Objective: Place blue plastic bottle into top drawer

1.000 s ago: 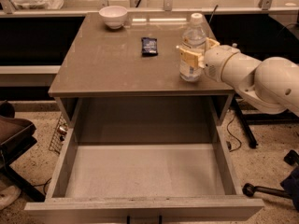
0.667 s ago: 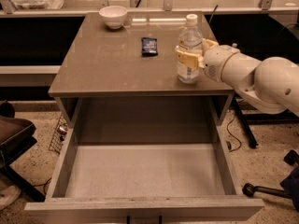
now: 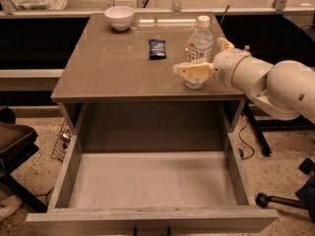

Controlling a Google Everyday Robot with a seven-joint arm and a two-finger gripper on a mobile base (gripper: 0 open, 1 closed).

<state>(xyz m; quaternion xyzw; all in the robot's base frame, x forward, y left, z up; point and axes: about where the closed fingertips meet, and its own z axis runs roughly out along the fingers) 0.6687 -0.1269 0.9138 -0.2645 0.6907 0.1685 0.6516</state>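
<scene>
The end effector (image 3: 199,58) has its two fingers wide open around the blue plastic bottle (image 3: 201,42), above the counter's (image 3: 113,68) right front corner. Its near finger (image 3: 193,71) hides a band of the bottle's lower half, and it is hard to make out whether the base touches the counter. The arm (image 3: 280,82) is cut off at the right edge. The top drawer (image 3: 147,181) stands open below the counter, its front panel cropped.

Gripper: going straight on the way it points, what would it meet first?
The blue plastic bottle, standing right at the gripper on the tabletop. Beyond it the way looks free toward the left, though depth is unclear.
</scene>
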